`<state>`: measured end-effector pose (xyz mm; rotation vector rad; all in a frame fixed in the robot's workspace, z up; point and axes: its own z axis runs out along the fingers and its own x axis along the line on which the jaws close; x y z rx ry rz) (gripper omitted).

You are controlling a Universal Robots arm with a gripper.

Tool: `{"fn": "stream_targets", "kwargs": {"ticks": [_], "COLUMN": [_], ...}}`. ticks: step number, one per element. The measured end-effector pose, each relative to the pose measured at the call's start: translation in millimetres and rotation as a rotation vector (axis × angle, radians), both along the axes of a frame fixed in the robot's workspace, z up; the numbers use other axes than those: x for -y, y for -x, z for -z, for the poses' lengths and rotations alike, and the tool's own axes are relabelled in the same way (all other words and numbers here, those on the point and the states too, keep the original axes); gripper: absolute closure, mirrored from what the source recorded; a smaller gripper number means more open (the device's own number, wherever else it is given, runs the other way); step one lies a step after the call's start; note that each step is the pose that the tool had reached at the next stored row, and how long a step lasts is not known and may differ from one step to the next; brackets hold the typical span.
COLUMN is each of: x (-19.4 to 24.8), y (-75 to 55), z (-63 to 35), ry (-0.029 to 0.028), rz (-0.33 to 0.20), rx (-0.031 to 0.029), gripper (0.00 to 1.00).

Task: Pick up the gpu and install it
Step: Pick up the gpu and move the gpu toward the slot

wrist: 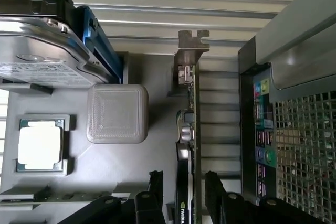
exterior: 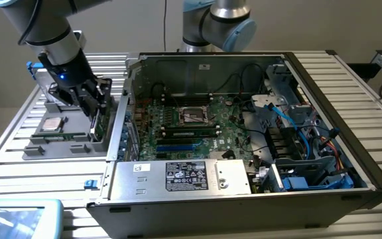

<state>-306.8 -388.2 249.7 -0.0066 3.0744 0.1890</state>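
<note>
We see a slatted metal table [exterior: 18, 169] carrying an open computer case [exterior: 367, 174], which lies on its side with the motherboard exposed. Just beside the case, on the exterior view's left of it, sits a grey holder tray [exterior: 65, 149]. The arm reaches down over the part of the tray nearest the case.

The gripper [exterior: 90, 102] [wrist: 184, 182] stands wide, with one dark finger on each side of the gpu and a narrow gap showing between each finger and the card.

The gpu [exterior: 99, 127] [wrist: 186, 129] stands on edge in the tray's slot closest to the case wall. We see it edge-on as thin and flat, greenish along the board and dark on one face. It has a silver mounting bracket at one end and a small green logo between the fingers.
</note>
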Motion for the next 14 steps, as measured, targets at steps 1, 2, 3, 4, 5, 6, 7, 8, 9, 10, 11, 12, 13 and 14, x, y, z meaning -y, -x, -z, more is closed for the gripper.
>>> {"fn": "stream_targets", "kwargs": {"ticks": [1,2,3,4,5,6,7,8,9,10,11,12,13,14], "x": [-1.1,-2.0,-2.3,-2.2,-2.2,-2.2,-2.3,-2.3,-2.3,-2.3,-2.3,-2.3,-2.3,-2.3], "y": [0.1,0.3,0.4,0.3,0.3,0.3,0.4,0.4,0.4,0.4,0.4,0.4,0.4,0.4], "z": [1.3,2.7,4.0,5.3,6.9,8.6,10.3,12.0,13.8,15.6,17.1,18.3,19.5,20.6], "ry": [-0.0001,-0.0003,-0.0002,-0.0001,-0.0001,-0.0001,-0.0001,-0.0001,-0.0001,-0.0002,-0.0001,-0.0001,-0.0001,-0.0001], "rz": [0.000,0.000,0.000,0.000,0.000,0.000,0.000,0.000,0.000,0.000,0.000,0.000,0.000,0.000], "rx": [0.0020,0.0039,0.0058,0.0077,0.0095,0.0108,0.0118,0.0129,0.0143,0.0152,0.0159,0.0164,0.0169,0.0172], "gripper": [0.54,0.54,0.54,0.54,0.54,0.54,0.54,0.54,0.54,0.54,0.54,0.54,0.54,0.54]}}
